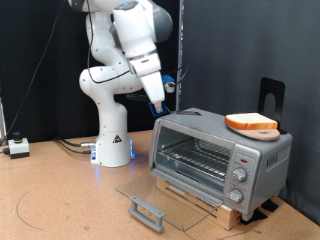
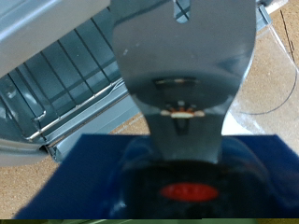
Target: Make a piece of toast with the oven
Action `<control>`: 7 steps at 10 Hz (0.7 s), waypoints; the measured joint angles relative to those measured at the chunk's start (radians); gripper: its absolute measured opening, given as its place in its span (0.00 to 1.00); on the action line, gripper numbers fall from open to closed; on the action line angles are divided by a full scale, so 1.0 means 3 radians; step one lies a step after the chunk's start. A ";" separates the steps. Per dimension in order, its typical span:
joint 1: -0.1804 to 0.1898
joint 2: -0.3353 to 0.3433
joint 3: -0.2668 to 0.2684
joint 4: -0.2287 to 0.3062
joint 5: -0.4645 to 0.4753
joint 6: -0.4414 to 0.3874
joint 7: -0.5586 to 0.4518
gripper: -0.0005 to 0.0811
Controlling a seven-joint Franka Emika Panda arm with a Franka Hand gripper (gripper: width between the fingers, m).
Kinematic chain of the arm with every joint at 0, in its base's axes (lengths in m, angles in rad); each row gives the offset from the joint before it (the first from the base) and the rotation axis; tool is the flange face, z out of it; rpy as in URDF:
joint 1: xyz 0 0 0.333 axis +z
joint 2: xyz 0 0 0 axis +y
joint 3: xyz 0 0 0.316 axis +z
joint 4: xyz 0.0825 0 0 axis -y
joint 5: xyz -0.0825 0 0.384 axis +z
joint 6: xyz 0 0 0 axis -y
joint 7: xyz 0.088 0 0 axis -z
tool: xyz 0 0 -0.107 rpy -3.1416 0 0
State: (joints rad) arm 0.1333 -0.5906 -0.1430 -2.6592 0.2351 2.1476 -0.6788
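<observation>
The silver-grey oven [image 1: 222, 155] stands on the table at the exterior view's right. Its glass door [image 1: 160, 200] is dropped open and lies flat in front, and the wire rack [image 1: 195, 157] shows inside. The piece of toast [image 1: 251, 123] lies on top of the oven, towards its right end. My gripper [image 1: 160, 108] hangs in the air just left of the oven's top left corner, apart from the toast, with a spatula held between its fingers. In the wrist view the grey blade of the spatula [image 2: 185, 84] fills the middle, and the oven's rack [image 2: 56, 79] shows beside it.
The oven sits on a wooden slatted base [image 1: 205, 203]. A black stand [image 1: 272, 95] rises behind the oven. The robot's white base [image 1: 112, 148] stands left of the oven, with cables and a small white box [image 1: 17, 147] at the far left.
</observation>
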 joint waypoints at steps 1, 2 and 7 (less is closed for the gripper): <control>0.0022 0.0122 0.0061 0.0089 -0.0015 -0.0001 0.0000 0.49; 0.0032 0.0239 0.0133 0.0167 -0.0058 0.0014 -0.0002 0.49; 0.0034 0.0358 0.0165 0.0120 0.0057 0.0115 0.0004 0.49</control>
State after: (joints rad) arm 0.1435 -0.4831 -0.0934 -2.6231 0.2523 2.1820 -0.6776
